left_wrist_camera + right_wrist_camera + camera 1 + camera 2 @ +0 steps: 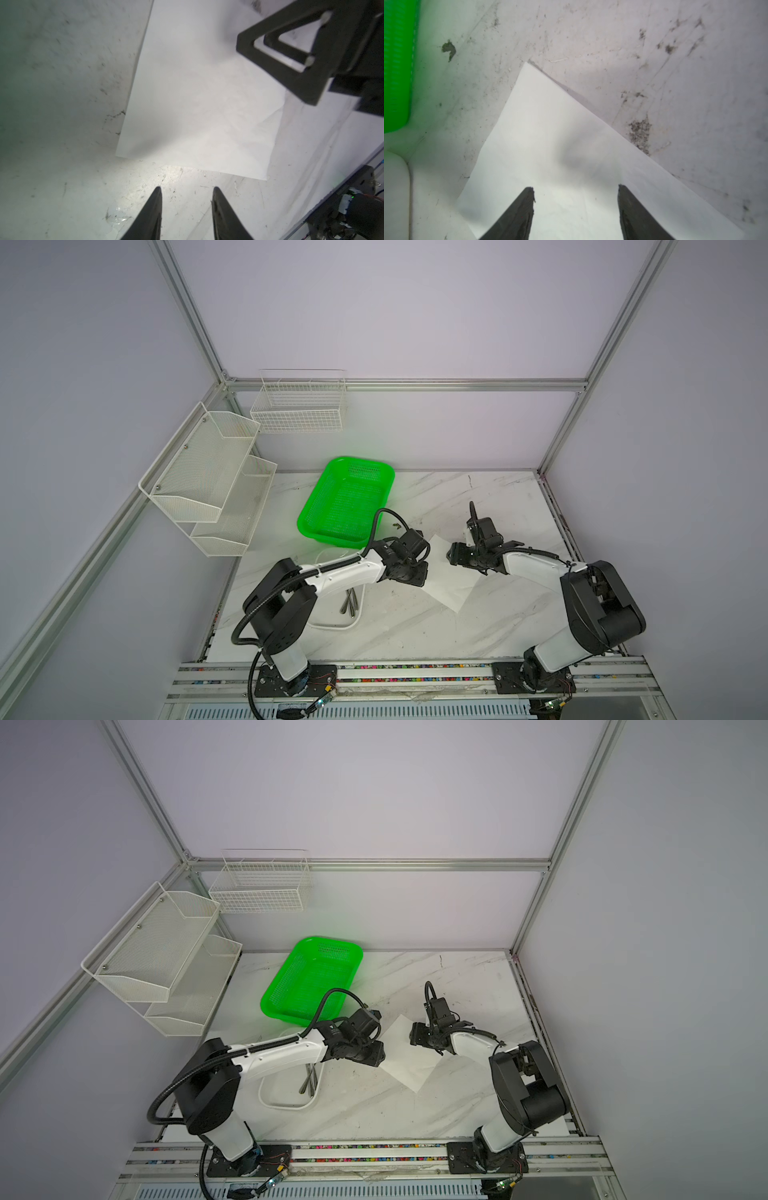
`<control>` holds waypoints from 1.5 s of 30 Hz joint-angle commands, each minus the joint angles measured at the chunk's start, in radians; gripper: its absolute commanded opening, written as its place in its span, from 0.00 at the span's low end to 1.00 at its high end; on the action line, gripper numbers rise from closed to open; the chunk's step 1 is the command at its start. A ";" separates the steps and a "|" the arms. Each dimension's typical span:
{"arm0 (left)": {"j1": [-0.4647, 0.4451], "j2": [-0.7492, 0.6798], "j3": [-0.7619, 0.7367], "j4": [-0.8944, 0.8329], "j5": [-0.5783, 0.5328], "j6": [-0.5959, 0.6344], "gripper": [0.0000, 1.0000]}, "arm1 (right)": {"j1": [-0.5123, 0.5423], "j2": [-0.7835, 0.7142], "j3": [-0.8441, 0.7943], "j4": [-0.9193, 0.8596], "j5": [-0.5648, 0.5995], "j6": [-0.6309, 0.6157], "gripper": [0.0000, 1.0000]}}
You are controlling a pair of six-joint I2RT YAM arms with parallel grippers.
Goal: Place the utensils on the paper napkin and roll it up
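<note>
Currently: paper napkin (446,585) lying flat; left gripper (187,188), right gripper (576,186) hovering parted, empty; utensils (348,602) lying in tray (332,627) at eight o'clock, probably needing fetching next.

Both top views look steeply down from high over the whole marble table (415,626); both wrist cameras face down close above it, sharing the paper napkin (197,104).

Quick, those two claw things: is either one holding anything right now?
Left gripper: open, fingers apart, holding nothing, just off the paper napkin's edge.
Right gripper: open, holding nothing, over the paper napkin.
</note>
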 commanded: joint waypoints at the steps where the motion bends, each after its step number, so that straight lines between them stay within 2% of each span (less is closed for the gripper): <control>1: 0.002 -0.110 -0.026 0.011 -0.103 -0.010 0.41 | -0.004 -0.067 -0.042 -0.038 -0.063 0.013 0.62; 5: 0.009 -0.206 -0.064 0.002 -0.207 -0.011 0.42 | 0.005 -0.100 -0.134 0.064 -0.202 0.063 0.59; 7: 0.012 -0.270 -0.082 -0.026 -0.283 -0.045 0.42 | 0.020 -0.096 -0.153 0.084 -0.222 0.086 0.57; 12: 0.031 -0.366 -0.140 -0.058 -0.361 -0.037 0.43 | 0.092 -0.082 -0.147 0.068 -0.145 0.143 0.57; 16: 0.069 -0.441 -0.192 -0.074 -0.392 -0.036 0.41 | 0.129 -0.086 -0.194 0.110 -0.019 0.323 0.57; 19: 0.133 -0.498 -0.244 -0.070 -0.379 -0.044 0.40 | 0.166 -0.077 -0.228 0.187 0.002 0.438 0.57; 22: 0.199 -0.551 -0.282 -0.067 -0.328 -0.040 0.39 | 0.214 -0.060 -0.227 0.217 0.026 0.492 0.57; 28: 0.305 -0.622 -0.329 -0.122 -0.332 -0.063 0.38 | 0.258 -0.052 -0.241 0.235 0.054 0.578 0.57; 32: 0.352 -0.644 -0.376 -0.116 -0.301 -0.066 0.38 | 0.274 -0.031 -0.247 0.309 -0.013 0.589 0.56; 35: 0.370 -0.637 -0.393 -0.115 -0.285 -0.068 0.38 | 0.287 -0.002 -0.228 0.304 -0.015 0.587 0.56; 38: 0.384 -0.613 -0.404 -0.111 -0.267 -0.064 0.38 | 0.294 0.003 -0.224 0.373 -0.084 0.581 0.56; 42: 0.442 -0.554 -0.427 -0.102 -0.172 -0.046 0.38 | 0.298 -0.047 -0.162 0.300 -0.061 0.480 0.58; 45: 0.453 -0.512 -0.433 -0.085 -0.129 -0.042 0.37 | 0.298 -0.107 -0.149 0.313 -0.062 0.416 0.60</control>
